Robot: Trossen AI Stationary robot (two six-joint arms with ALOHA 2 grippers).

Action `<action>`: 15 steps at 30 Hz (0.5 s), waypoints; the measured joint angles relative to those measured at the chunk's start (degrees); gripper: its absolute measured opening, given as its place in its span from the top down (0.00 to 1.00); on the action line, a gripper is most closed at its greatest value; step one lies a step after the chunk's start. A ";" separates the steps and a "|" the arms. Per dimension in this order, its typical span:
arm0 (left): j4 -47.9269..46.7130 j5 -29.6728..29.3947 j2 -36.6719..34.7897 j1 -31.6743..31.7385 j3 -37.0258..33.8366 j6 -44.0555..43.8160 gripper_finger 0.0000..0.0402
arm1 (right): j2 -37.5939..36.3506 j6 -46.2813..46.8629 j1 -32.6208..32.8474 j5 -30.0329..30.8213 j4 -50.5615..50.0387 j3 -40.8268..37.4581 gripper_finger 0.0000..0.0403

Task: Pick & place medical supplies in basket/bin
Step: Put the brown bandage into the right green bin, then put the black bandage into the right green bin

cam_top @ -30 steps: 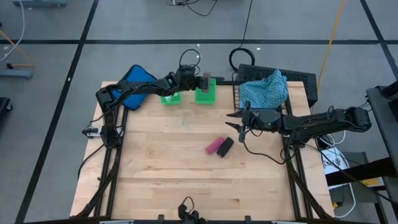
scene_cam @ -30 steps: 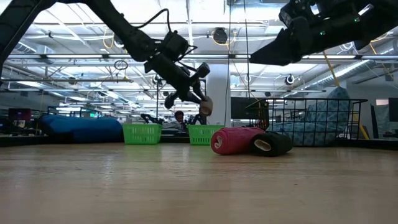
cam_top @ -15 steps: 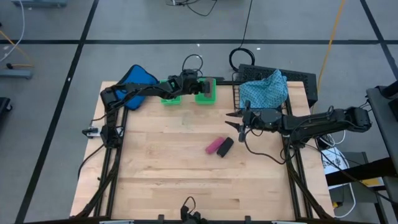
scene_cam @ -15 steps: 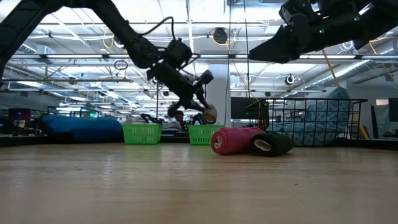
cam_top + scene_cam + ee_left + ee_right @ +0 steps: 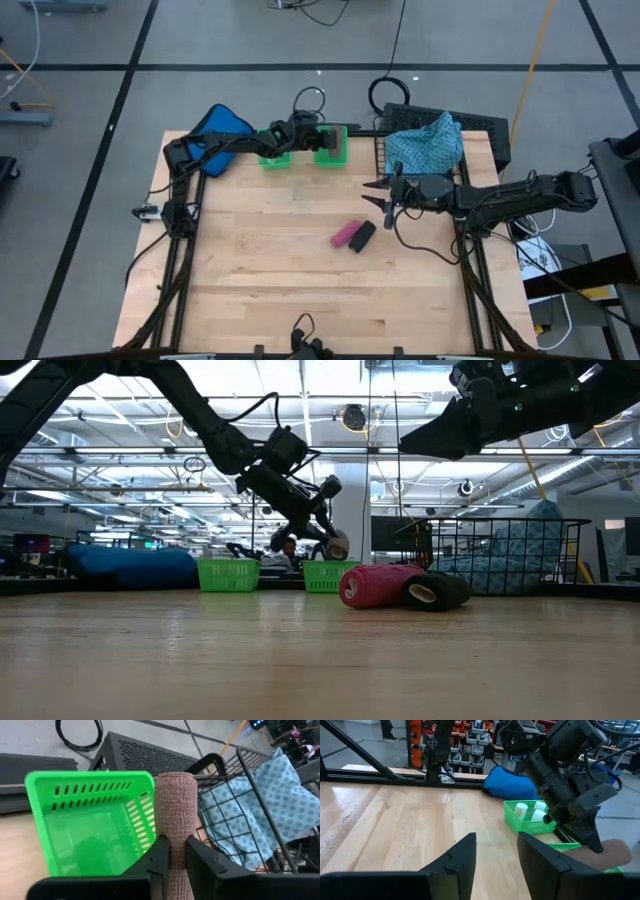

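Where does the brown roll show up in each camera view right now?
High view: brown roll in the left claw, above the right-hand green bin.
Low view: roll's end hangs just above that bin.
Left wrist view: centre, pinched upright between the fingers.
Right wrist view: lower right.
Shared landmark: the green bin.

Brown roll (image 5: 176, 827) in left gripper (image 5: 176, 851), between green bin (image 5: 90, 815) and wire basket (image 5: 240, 815).

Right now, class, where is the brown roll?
The brown roll is clamped in the left tool, at the table's far edge, above the right-hand green bin, beside the basket.
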 joint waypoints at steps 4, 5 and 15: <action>0.62 -0.17 0.00 0.07 0.00 0.00 0.82 | 0.00 0.00 0.00 0.00 -0.02 0.00 0.67; 0.60 -0.17 0.00 0.04 0.00 0.04 0.80 | 0.00 -0.01 0.00 0.00 -0.04 0.00 0.67; 2.02 -0.14 0.00 -0.27 0.00 0.17 0.56 | 0.00 -0.02 0.00 0.00 -0.07 0.00 0.67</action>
